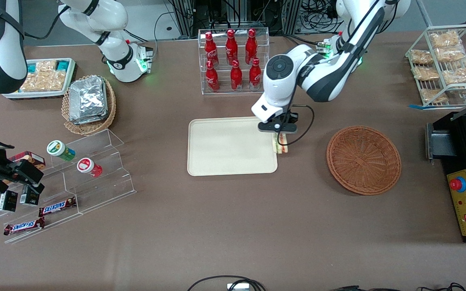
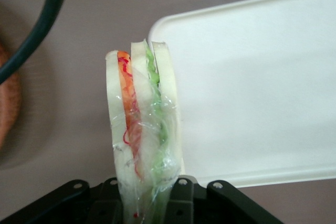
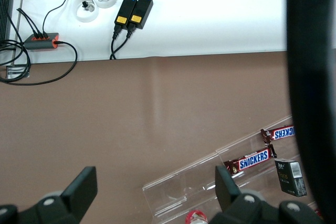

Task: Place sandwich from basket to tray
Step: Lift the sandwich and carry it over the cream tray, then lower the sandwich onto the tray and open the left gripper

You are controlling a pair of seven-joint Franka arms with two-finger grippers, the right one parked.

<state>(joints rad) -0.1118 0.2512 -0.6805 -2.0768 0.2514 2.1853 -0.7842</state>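
- Clear wrap covers the sandwich (image 2: 142,124), a white-bread wedge with orange-red and green filling, which hangs point-down from the gripper (image 1: 280,138); the fingers are closed on its upper end.
- Gripper and sandwich (image 1: 281,144) sit over the tray's (image 1: 233,146) edge, on the side nearest the basket (image 1: 363,159). The wedge straddles the rim, part over the tray and part over the table (image 1: 233,226).
- The basket lies well apart from the gripper, toward the working arm's end of the table, and holds nothing visible.
- Judged stage: carry nearly done, release not yet made.
- Risk 1: if released here, the wedge may land on the raised rim and tip outward onto the table, because it is not yet fully above the flat floor of the tray.
- Risk 2: the wrap is slick and loosely creased, so the wedge could slide within the grip or cling to a finger on opening.
- Risk 3: a tall, narrow wedge set on its point would probably topple; which way it falls depends on its position over the rim.
- Front view only: the basket in full, the arm, and most of the tray's outline.
- Left wrist view only: the filling layers, the wrap's creases, the tray (image 2: 252,98) corner beside the wedge, and only a sliver of basket (image 2: 6,103).
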